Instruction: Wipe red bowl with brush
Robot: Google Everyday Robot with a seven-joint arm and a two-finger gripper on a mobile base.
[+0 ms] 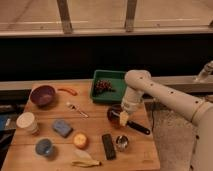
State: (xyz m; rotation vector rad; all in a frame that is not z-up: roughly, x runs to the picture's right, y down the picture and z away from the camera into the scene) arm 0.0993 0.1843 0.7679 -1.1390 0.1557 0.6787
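The red bowl [114,114] sits on the wooden table [55,157] just in front of the green tray, mostly covered by my gripper. My gripper [123,118] reaches down from the right into the bowl's right side and is shut on the brush. The brush's long black handle [140,128] sticks out low to the right over the table. The bristled head is hidden inside the bowl under the gripper.
A green tray [116,77] with dark grapes [104,86] stands behind the bowl. A metal cup [121,143] and black block [108,146] lie in front. To the left are a fork [77,110], purple bowl [43,95], blue sponge [62,128], orange fruit [80,140] and white cup [27,121].
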